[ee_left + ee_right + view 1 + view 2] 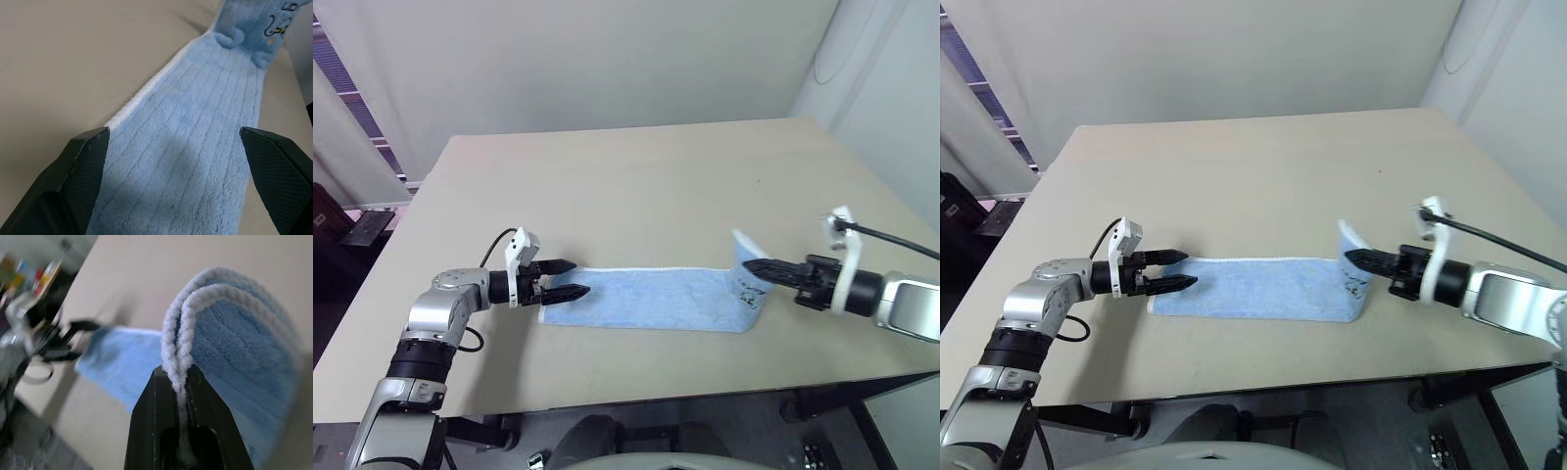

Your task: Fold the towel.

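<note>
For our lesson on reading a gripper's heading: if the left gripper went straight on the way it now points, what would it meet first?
The left gripper, jaws open, points along the table at the near end of the towel. It would probably meet that end first; whether it would slide over or push the cloth is unclear.

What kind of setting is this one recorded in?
Probably a lab or office test room, not a home: one bare beige table holding a single towel, plain white walls, and cluttered equipment blurred beyond the table's edge.
</note>
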Available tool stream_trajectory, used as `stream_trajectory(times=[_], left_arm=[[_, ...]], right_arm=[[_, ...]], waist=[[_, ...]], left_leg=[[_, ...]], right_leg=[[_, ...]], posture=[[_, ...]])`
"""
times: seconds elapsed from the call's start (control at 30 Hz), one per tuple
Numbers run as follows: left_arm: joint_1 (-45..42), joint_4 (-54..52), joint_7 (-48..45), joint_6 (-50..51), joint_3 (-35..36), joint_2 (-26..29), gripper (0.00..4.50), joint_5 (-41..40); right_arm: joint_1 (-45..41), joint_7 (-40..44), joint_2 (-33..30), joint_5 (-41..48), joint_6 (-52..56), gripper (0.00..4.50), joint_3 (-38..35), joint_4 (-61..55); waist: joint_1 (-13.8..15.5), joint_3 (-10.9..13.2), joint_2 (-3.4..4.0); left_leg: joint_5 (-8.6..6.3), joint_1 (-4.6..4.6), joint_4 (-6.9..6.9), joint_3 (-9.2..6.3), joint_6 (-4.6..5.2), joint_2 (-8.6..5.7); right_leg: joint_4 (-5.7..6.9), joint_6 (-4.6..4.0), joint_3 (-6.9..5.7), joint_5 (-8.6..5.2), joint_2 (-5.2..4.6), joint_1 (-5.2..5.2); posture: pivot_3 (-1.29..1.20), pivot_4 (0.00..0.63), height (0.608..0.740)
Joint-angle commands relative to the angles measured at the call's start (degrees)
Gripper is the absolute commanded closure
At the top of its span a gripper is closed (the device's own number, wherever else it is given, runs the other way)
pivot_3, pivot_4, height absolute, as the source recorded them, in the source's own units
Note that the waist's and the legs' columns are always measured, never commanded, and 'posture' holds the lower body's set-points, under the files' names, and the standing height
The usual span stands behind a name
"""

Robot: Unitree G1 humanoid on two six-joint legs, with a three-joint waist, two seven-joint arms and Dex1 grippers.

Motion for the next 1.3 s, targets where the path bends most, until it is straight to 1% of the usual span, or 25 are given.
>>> stream_trajectory(times=[0.03,0.1,0.17,0.23,0.27,0.37,0.53,0.67,0.7,0.8,0.83,0.87,0.93,0.97,1.0,1.07,1.1,1.3], left_arm=[[-0.5,-1.8,0.4,-0.6,1.1,0.4,0.00,-0.4],[-0.5,-1.8,0.6,-1.2,1.1,0.3,0.00,-0.1],[-0.5,-1.8,0.6,-1.5,1.2,0.1,0.00,-0.2],[-0.4,-2.2,0.5,-1.2,1.4,0.2,0.00,-0.7],[-0.4,-2.5,0.4,-1.0,1.6,0.3,0.00,-1.0],[0.0,-3.3,-0.5,0.0,1.9,0.9,0.00,-1.9],[-0.1,-4.2,-1.0,1.4,2.2,1.5,0.00,-2.8],[-1.0,-4.6,-1.0,3.0,2.6,1.5,0.00,-4.1],[-1.3,-4.8,-1.1,3.4,2.8,1.5,0.00,-4.5],[-2.9,-5.6,-1.6,5.0,3.2,1.1,0.00,-6.1],[-3.5,-5.9,-1.9,5.8,3.3,0.9,0.00,-7.0],[-4.3,-6.0,-2.1,6.4,3.3,0.5,0.00,-7.6],[-6.5,-5.4,-2.0,6.9,3.2,-1.3,0.39,-8.8],[-7.8,-5.0,-2.2,7.2,2.8,-2.4,0.64,-9.3],[-8.9,-4.7,-2.7,7.1,2.1,-3.6,0.97,-9.4],[-11.5,-3.1,-2.9,5.7,-0.1,-6.7,1.70,-8.0],[-12.5,-2.6,-3.4,5.3,-1.3,-8.0,2.15,-7.4],[-15.0,0.3,-5.1,2.2,-8.9,-14.8,4.45,-3.3]], right_arm=[[-3.8,-0.3,3.3,-1.4,0.1,4.44,6.4,-2.5],[-5.6,-0.7,7.3,-7.0,0.1,4.44,12.1,-1.4],[-7.3,-1.5,11.0,-13.2,-0.3,4.44,16.2,1.6],[-8.1,-2.0,13.2,-17.1,-0.2,4.44,17.6,4.4],[-8.1,-1.3,13.7,-19.1,-0.2,4.23,18.1,5.1],[-7.7,2.2,14.4,-20.8,0.1,3.37,17.4,4.5],[-7.3,6.0,14.5,-23.6,-0.1,1.58,16.4,2.6],[-5.9,10.0,14.2,-23.0,-1.4,0.16,13.4,-1.7],[-5.1,11.9,14.0,-21.4,-2.1,0.03,11.4,-3.0],[-1.1,18.0,13.5,-17.8,-5.4,0.03,3.2,-4.5],[0.2,19.2,12.8,-19.0,-6.3,0.03,1.8,-4.5],[1.3,19.7,12.4,-22.1,-8.0,0.03,1.3,-4.4],[3.5,20.5,13.6,-29.2,-14.7,0.00,-0.4,-3.0],[5.1,22.3,13.6,-32.1,-17.5,0.39,-0.7,-2.4],[6.4,23.9,13.8,-34.2,-19.6,0.60,-0.7,-2.3],[7.5,25.2,15.1,-37.8,-23.5,1.29,-0.4,-1.8],[7.7,25.9,15.9,-39.3,-25.2,1.71,-0.1,-1.6],[6.9,29.7,20.9,-46.8,-31.9,3.99,3.8,1.4]], waist=[[0.0,0.0,-0.02],[0.0,-0.1,-0.09],[0.0,-0.1,-0.11],[0.1,-0.1,-0.11],[0.1,-0.1,-0.11],[0.1,-0.1,-0.11],[-0.1,-0.1,-0.11],[0.0,-0.1,-0.12],[0.0,-0.1,-0.12],[0.3,-0.1,-0.14],[0.3,-0.1,-0.16],[0.2,-0.1,-0.17],[0.1,-0.1,-0.21],[0.2,-0.1,-0.22],[0.1,-0.1,-0.22],[0.1,-0.1,-0.22],[0.0,-0.1,-0.21],[-0.1,-0.1,-0.20]], left_leg=[[0.00,0.00,0.01,0.00,-0.01,0.00],[0.00,0.01,0.01,0.00,-0.01,0.00],[0.00,0.01,0.02,0.00,0.00,0.00],[0.00,0.01,0.05,0.00,-0.01,-0.01],[0.01,0.01,0.05,0.00,-0.01,-0.02],[0.00,0.00,0.06,0.00,-0.01,-0.06],[0.01,0.04,0.06,0.00,-0.02,-0.02],[0.01,0.05,0.07,0.00,-0.03,-0.02],[0.01,0.05,0.08,0.00,-0.03,-0.02],[0.01,0.03,0.09,-0.03,-0.03,-0.03],[0.00,0.03,0.10,-0.03,-0.03,-0.03],[0.00,0.04,0.12,-0.03,-0.03,-0.04],[-0.01,0.05,0.15,-0.02,-0.04,-0.04],[-0.01,0.06,0.16,-0.02,-0.04,-0.03],[-0.01,0.08,0.17,-0.02,-0.05,-0.04],[0.00,0.15,0.19,0.00,-0.05,-0.04],[0.00,0.20,0.22,0.00,-0.05,-0.03],[0.01,0.28,0.25,0.02,-0.05,-0.01]], right_leg=[[0.00,0.00,0.00,0.00,0.00,-0.01],[0.00,0.00,0.00,0.01,0.00,-0.12],[0.00,0.01,0.00,0.02,0.01,-0.16],[0.01,0.01,0.01,0.06,0.03,-0.19],[0.01,0.03,0.01,0.07,0.03,-0.18],[0.00,0.09,0.01,0.14,0.03,-0.19],[0.08,0.14,0.02,0.20,0.08,-0.21],[0.10,0.14,0.02,0.20,0.08,-0.20],[0.10,0.15,0.02,0.20,0.08,-0.20],[0.08,0.31,-0.01,0.29,0.07,-0.18],[0.05,0.34,-0.02,0.31,0.08,-0.15],[0.04,0.36,-0.02,0.33,0.08,-0.12],[0.00,0.36,-0.02,0.37,0.08,-0.09],[0.00,0.34,-0.02,0.38,0.09,-0.08],[0.00,0.33,-0.02,0.38,0.08,-0.04],[0.00,0.33,-0.02,0.39,0.09,0.03],[0.00,0.34,-0.01,0.40,0.09,0.08],[0.04,0.38,0.07,0.44,0.15,0.16]], posture=[[0.00,0.000,0.740],[0.00,0.000,0.740],[0.00,0.000,0.740],[0.00,0.000,0.740],[0.00,0.000,0.740],[0.00,0.000,0.740],[0.00,0.000,0.740],[0.00,0.000,0.740],[0.00,0.000,0.740],[0.00,0.000,0.740],[0.00,0.000,0.740],[0.00,0.000,0.740],[0.00,0.000,0.740],[0.00,0.000,0.740],[0.00,0.000,0.740],[0.00,0.000,0.740],[0.00,0.000,0.740],[0.00,0.000,0.740]])
